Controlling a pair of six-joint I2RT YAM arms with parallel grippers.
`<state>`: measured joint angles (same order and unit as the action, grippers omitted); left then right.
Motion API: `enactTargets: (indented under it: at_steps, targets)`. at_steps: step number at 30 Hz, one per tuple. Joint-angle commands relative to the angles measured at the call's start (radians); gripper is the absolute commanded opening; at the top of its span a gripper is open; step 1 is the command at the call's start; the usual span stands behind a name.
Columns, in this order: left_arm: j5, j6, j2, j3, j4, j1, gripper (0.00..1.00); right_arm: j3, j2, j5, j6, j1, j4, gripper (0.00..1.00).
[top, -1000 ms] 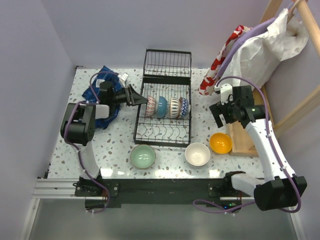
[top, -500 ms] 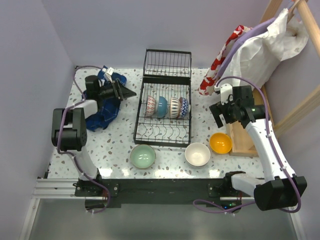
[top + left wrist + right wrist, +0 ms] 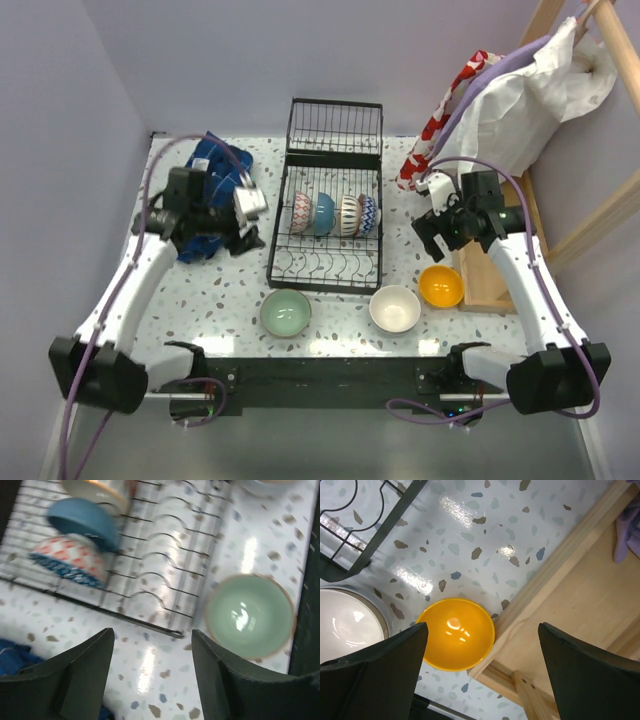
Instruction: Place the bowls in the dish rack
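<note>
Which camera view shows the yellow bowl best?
The right wrist view: the yellow bowl appears large and whole, beside the wooden tray. The top external view shows it small; the left wrist view does not show it.

Ahead of the left gripper (image 3: 151,635), a blurry cream bowl (image 3: 97,490) is running off the picture's edge. The right gripper (image 3: 482,627) is hiding part of the white bowl (image 3: 347,615) beside it.

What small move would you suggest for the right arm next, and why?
Probably lower the right pincer onto the orange bowl: it hangs open above that bowl, which sits on the table beside the wooden tray, not yet in the dish rack.
</note>
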<state>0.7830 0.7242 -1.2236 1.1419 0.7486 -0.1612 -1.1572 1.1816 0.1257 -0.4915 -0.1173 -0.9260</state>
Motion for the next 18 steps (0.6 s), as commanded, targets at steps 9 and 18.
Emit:
enactTargets:
  at_steps: [9, 18]
  targets:
    - [-0.364, 0.230, 0.188, -0.326, 0.104, -0.556, 0.68, -0.036, 0.030, 0.097, -0.047, 0.002, 0.036, 0.96]
    - [-0.386, 0.026, 0.073, -0.364, -0.034, -0.796, 0.65, -0.065, -0.014, 0.118, 0.001, 0.001, 0.019, 0.96]
